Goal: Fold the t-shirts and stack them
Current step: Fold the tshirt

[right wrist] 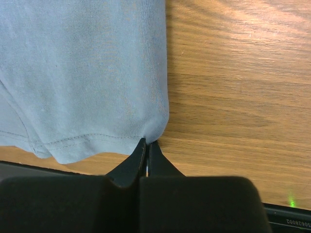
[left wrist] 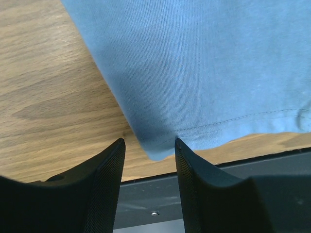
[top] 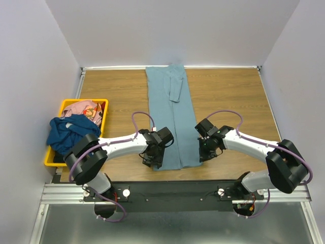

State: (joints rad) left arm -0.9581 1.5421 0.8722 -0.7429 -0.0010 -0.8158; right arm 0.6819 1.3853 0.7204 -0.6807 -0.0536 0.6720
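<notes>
The light blue-grey t-shirt (top: 172, 117) lies as a long narrow strip down the middle of the wooden table, one sleeve folded over its far end. My left gripper (top: 154, 160) is open at its near left corner. In the left wrist view that corner of the light blue-grey t-shirt (left wrist: 204, 63) sits between the two fingertips of the left gripper (left wrist: 148, 145). My right gripper (right wrist: 147, 142) is shut, pinching the near right corner of the light blue-grey t-shirt (right wrist: 87, 73). The navy t-shirt (top: 68, 132) and the pink patterned t-shirt (top: 86, 109) lie crumpled at the left.
A yellow bin (top: 105, 104) at the table's left edge holds the navy and pink shirts, the navy one spilling over its left rim. A black rail (top: 172, 189) runs along the near table edge just behind both grippers. White walls close off the back and sides.
</notes>
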